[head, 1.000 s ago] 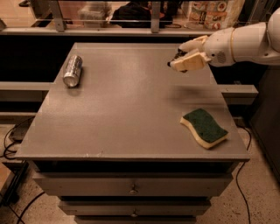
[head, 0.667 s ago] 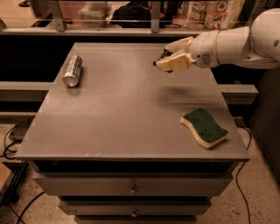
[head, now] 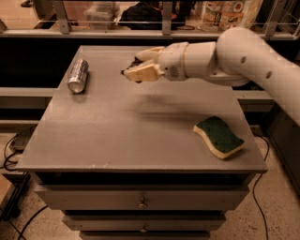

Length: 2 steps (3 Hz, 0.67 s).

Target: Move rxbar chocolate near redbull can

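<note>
The redbull can [head: 78, 75] is a slim silver can lying on its side at the far left of the grey table [head: 117, 136]. My gripper [head: 137, 69] hovers above the far middle of the table, to the right of the can and apart from it. It is shut on the rxbar chocolate [head: 132, 62], of which only a small dark sliver shows between the cream fingers; the rest is hidden. The white arm reaches in from the right.
A green-and-yellow sponge [head: 219, 136] lies at the near right of the table. Drawers [head: 140, 201] sit under the tabletop. A railing and clutter [head: 225, 11] stand behind the far edge. Cables lie on the floor at left.
My gripper has moved left across the far part of the table with the bar in it, closing on the can. The can and the sponge have not moved.
</note>
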Tool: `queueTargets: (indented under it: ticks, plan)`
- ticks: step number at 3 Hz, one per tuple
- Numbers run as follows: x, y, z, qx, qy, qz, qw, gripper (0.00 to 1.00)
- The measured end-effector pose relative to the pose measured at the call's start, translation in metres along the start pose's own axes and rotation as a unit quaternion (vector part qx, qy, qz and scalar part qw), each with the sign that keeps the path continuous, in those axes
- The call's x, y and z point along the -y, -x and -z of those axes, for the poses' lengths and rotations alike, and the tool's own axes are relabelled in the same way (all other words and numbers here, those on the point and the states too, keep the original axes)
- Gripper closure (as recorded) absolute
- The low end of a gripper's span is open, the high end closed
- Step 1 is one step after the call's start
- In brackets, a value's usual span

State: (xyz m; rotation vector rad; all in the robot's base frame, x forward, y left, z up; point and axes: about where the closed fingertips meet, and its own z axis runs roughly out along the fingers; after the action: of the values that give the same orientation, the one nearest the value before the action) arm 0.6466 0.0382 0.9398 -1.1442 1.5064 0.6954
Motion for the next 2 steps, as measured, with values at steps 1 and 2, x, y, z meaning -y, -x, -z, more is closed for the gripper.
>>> queueTargets:
  ticks: [1,2]
  plan:
    - [-0.020,-0.004,-0.051,0.006,0.016,-0.006,0.9998,1.00]
    - [-0.031,-0.017,-0.105,-0.002,0.033,-0.008,0.9994,0.77]
